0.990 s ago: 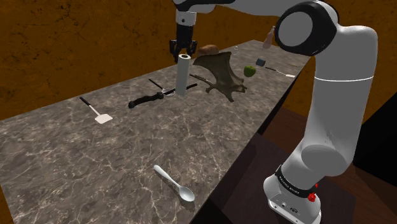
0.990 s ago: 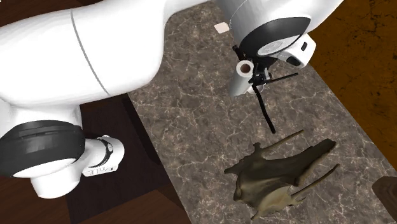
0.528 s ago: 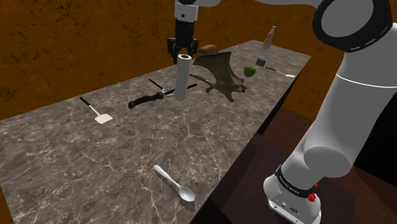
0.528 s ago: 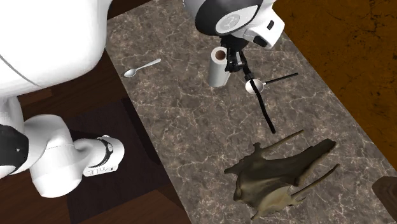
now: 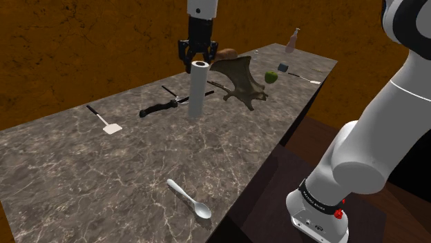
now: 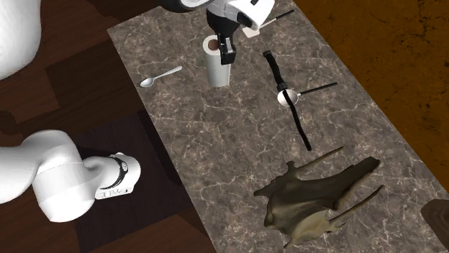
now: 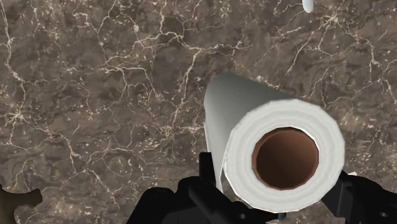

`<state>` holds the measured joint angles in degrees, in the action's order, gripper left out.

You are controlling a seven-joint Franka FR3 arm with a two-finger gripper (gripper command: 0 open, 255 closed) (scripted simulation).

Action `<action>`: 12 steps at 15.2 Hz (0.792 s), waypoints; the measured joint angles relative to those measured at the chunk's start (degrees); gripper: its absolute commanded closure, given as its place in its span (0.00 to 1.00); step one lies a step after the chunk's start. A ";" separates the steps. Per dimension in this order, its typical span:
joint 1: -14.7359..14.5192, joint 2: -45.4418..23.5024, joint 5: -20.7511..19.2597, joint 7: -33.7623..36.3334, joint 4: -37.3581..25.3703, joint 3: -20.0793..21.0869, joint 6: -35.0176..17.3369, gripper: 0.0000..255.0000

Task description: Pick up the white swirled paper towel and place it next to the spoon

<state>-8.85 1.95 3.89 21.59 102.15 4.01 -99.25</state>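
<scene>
Clasping the upright white paper towel roll (image 5: 197,91) near its top, the black jaws are closed on it, one on either side, above the marbled tabletop (image 5: 76,172). The roll appears lifted clear of the surface, though its base is hard to judge. The pick-up looks done and the carry seems partway. In the second exterior view the roll hangs near the pale spoon (image 6: 160,76), to that view's right of it, with bare marble between them. Left to do, on this reading: lower the roll beside the spoon, stand it down and release.
</scene>
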 measured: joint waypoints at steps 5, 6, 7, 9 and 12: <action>-2.62 5.49 0.84 5.54 3.52 3.00 1.56 1.00; -3.08 6.87 1.10 6.54 4.22 3.53 2.18 1.00; -3.64 7.96 1.36 7.71 5.54 4.24 1.81 1.00; -4.57 9.49 1.82 9.85 5.85 5.46 2.84 1.00; -6.09 11.90 2.69 13.38 6.21 7.50 4.56 1.00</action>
<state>-14.95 13.86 6.58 34.97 108.37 11.51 -94.69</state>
